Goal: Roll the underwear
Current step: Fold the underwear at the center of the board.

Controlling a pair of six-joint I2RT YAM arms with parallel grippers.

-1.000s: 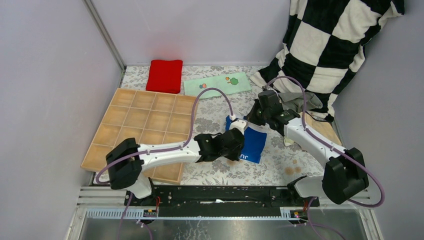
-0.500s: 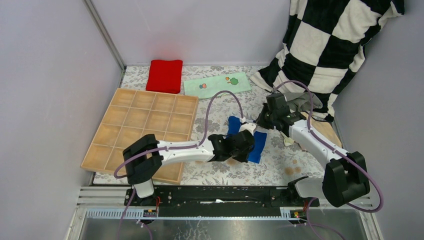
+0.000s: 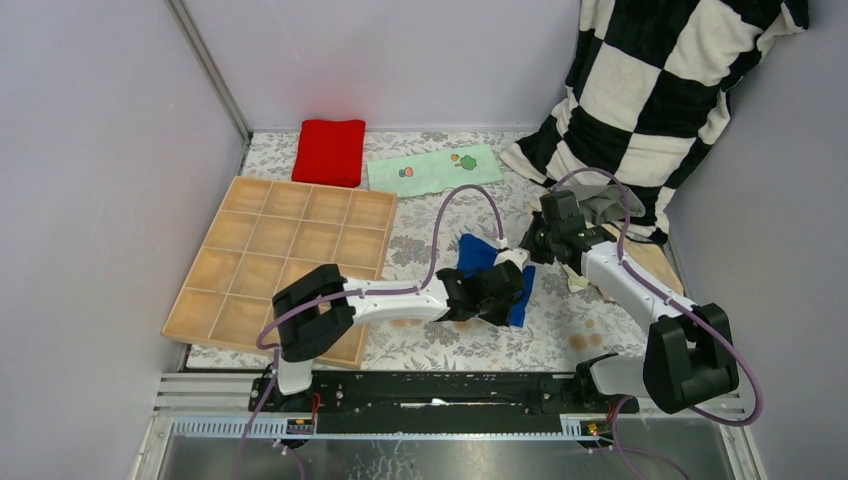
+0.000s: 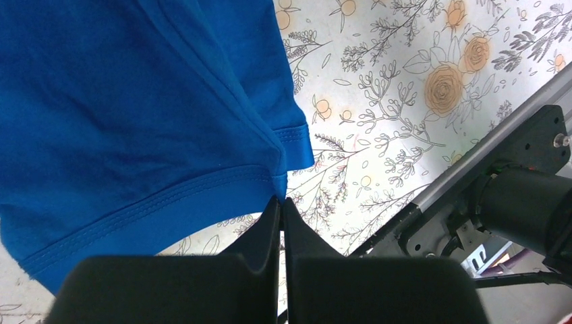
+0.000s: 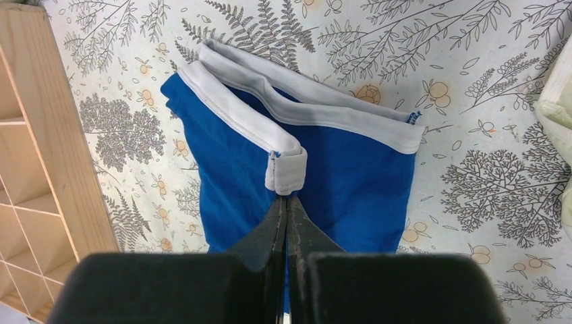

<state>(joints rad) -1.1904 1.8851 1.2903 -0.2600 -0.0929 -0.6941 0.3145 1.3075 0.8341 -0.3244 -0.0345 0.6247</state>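
Blue underwear (image 3: 478,255) with a white waistband (image 5: 270,131) lies partly folded on the floral cloth between the two arms. In the left wrist view, my left gripper (image 4: 281,199) is shut on a corner of its stitched leg hem, the blue fabric (image 4: 135,101) spreading up and to the left. In the right wrist view, my right gripper (image 5: 286,196) is shut on a folded end of the waistband, with the blue body (image 5: 357,182) lying flat below it. From above, the left gripper (image 3: 505,290) covers the near part of the underwear and the right gripper (image 3: 535,245) sits at its far right edge.
A wooden compartment tray (image 3: 290,250) lies to the left. A red folded cloth (image 3: 330,150) and a mint printed cloth (image 3: 433,170) are at the back. A black-and-white checkered blanket (image 3: 660,90) and a grey cloth pile (image 3: 610,205) sit at the right. The metal rail (image 4: 485,148) runs along the near edge.
Both grippers have moved to the right with the underwear held. The blue fabric has folded in on itself and looks narrower. The left arm has stretched further across.
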